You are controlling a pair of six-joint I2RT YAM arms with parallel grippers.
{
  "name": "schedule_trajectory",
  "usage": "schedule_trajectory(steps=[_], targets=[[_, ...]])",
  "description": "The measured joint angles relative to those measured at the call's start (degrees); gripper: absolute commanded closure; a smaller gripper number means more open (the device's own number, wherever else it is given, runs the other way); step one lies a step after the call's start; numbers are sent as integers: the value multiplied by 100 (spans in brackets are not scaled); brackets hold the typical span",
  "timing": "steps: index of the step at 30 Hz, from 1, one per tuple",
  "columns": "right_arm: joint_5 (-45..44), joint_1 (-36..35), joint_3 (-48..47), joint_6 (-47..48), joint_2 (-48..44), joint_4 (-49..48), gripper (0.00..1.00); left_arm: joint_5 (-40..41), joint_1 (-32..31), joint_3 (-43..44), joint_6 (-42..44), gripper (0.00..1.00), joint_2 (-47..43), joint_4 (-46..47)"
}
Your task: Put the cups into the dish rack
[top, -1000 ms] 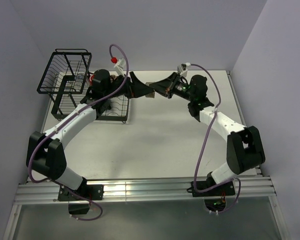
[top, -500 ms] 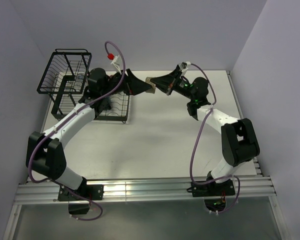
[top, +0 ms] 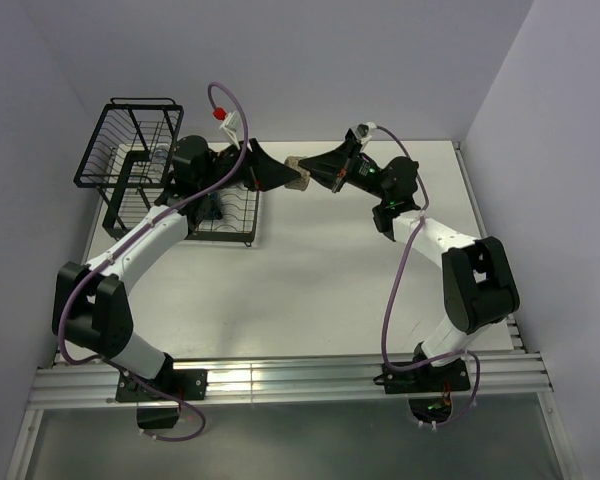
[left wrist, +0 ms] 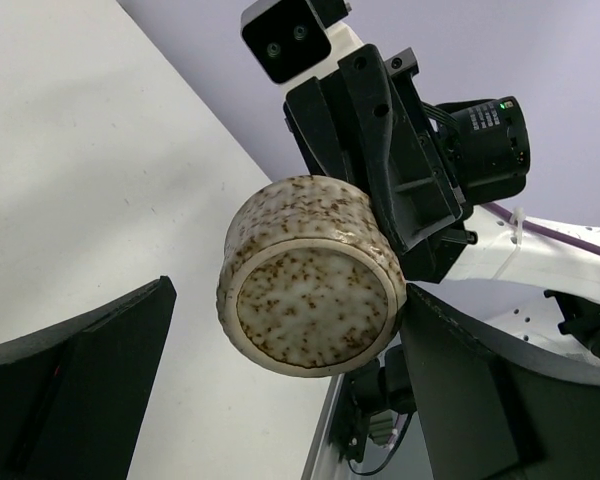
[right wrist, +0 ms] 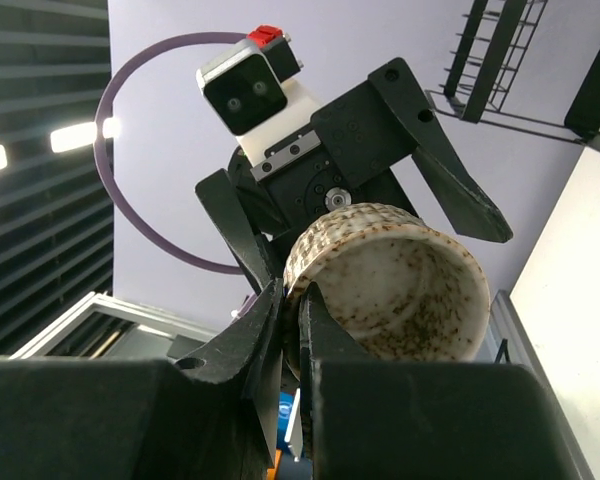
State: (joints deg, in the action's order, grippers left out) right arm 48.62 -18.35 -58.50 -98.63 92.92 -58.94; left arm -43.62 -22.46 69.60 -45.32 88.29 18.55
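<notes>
A low beige cup with brown speckles hangs in the air above the table, lying on its side. My right gripper is shut on its rim, one finger inside and one outside. The cup's mouth faces the right wrist camera and its base faces the left one. My left gripper is wide open, a finger on each side of the cup, apart from it. The black wire dish rack stands at the far left, with a clear glass in its basket.
The rack's flat slotted tray lies under the left arm. Purple walls close the table at the back and on both sides. An aluminium rail runs along the near edge by the arm bases.
The right gripper has carried the cup up. The left gripper has barely moved, and its open fingers now flank the cup.
</notes>
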Motion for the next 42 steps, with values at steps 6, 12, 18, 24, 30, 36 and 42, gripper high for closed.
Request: schedule_trajectory(steps=[6, 12, 18, 24, 30, 36, 42], targets=[[90, 0, 0, -96, 0, -87, 100, -188, 9, 0, -68, 1, 24, 116], [120, -7, -2, -98, 22, -101, 100, -289, 15, -2, -101, 6, 48, 168], [138, -20, -11, 0, 26, -15, 100, -356, 11, -2, -138, 21, 48, 173], [157, -37, -59, 188, 33, 140, 100, -348, -63, 0, -87, 31, 46, 87], [197, -37, -142, 365, 57, 404, 100, -284, -66, 31, 17, 45, 44, -111], [227, -37, -236, 597, 57, 693, 100, -199, -83, 144, 192, 87, 33, -452], [289, -39, -354, 1016, 52, 1167, 88, -2, -116, 188, 396, 100, -28, -833]])
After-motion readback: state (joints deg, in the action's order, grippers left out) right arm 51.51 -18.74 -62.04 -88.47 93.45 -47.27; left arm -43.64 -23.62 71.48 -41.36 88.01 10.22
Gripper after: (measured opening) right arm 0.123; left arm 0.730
